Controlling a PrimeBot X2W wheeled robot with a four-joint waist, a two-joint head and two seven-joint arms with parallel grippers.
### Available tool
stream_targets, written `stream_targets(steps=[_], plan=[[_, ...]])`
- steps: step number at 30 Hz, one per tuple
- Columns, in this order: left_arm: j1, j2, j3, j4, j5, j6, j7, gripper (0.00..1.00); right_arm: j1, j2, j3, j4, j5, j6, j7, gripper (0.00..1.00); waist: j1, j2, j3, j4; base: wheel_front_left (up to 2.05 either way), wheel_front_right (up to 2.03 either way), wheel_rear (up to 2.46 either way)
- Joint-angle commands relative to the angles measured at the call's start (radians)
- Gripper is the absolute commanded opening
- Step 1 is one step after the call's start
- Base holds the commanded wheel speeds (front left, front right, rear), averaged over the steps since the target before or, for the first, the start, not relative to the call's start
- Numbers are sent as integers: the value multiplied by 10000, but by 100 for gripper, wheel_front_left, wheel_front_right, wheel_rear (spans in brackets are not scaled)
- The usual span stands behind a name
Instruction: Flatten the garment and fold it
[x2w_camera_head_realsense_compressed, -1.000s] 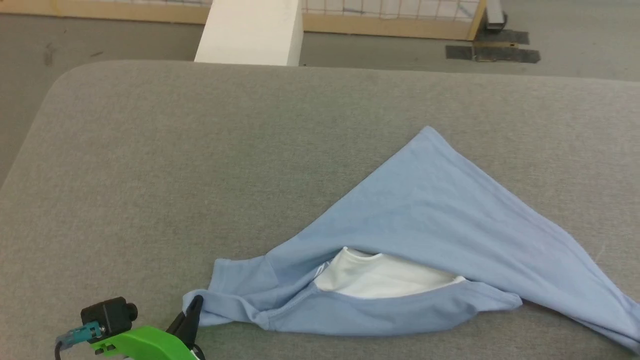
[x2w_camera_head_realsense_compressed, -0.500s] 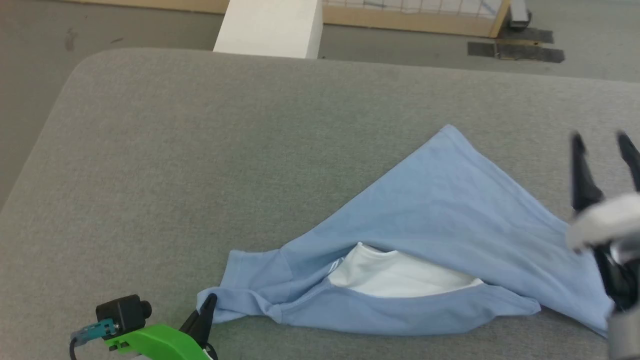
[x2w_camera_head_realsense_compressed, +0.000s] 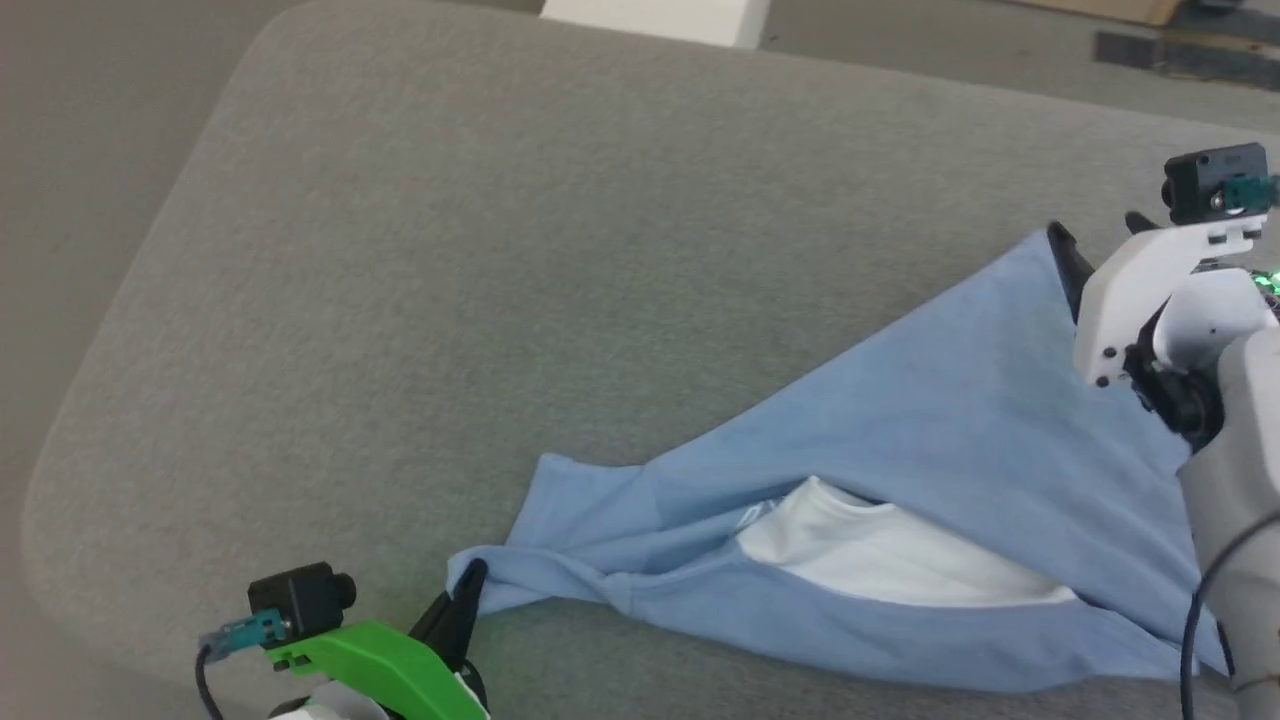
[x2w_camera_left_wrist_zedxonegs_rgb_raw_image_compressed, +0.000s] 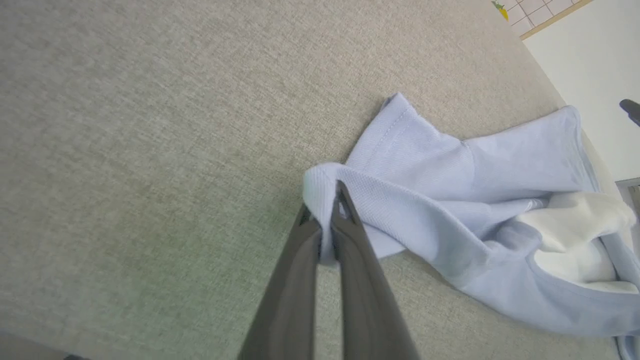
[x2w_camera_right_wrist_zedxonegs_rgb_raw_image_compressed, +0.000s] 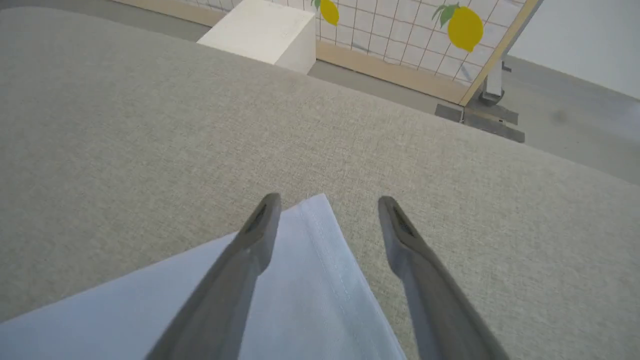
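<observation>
garment (x2w_camera_head_realsense_compressed: 950, 420): 1 | end effectors (x2w_camera_left_wrist_zedxonegs_rgb_raw_image_compressed: 327, 220) (x2w_camera_right_wrist_zedxonegs_rgb_raw_image_compressed: 329, 202): 2 | white box (x2w_camera_right_wrist_zedxonegs_rgb_raw_image_compressed: 260, 30): 1

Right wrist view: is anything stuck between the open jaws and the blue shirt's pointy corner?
No, nothing visible is in the way. The right gripper has its jaws open, and the tip of the corner of the garment lies right between them, flat on the grey cushion.

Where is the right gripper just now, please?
At the head view's right, the open right gripper straddles the far pointed corner of the T-shirt on the grey cushion.
</observation>
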Motion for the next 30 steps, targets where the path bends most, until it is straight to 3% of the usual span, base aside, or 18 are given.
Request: stream_targets(steps=[1, 10, 12, 14, 19, 30], plan=[[-188, -71, -34, 111, 13, -97, -78, 0, -268, -27, -94, 270, -31, -15, 392, 100, 1, 0, 554, 645, 0, 0, 0], [-483, -328, -213, 554, 0, -390, -238, 0, -979, -21, -958, 1299, -780, -15, 3217, 100, 1, 0, 867, 1066, 0, 0, 0], [-506, -355, -219, 624, -12, -411, -263, 0, -986, 84, -1126, 1274, -954, -15, 3602, 40, 1, 0, 849, 1052, 0, 0, 0], [-522, -371, -215, 687, -21, -421, -288, 0, -938, 188, -1171, 1127, -1064, -15, 3755, 0, 1, 0, 801, 986, 0, 0, 0], [-536, -321, -183, 781, -14, -442, -333, 0, -541, 401, -1323, 481, -885, -15, 2795, 0, 1, 0, 509, 694, 0, 0, 0], [51, 181, 219, 312, 169, -104, -676, 0, 2222, 1130, -1552, -1745, 197, -15, -1756, 0, 1, 0, -1095, -623, 0, 0, 0]])
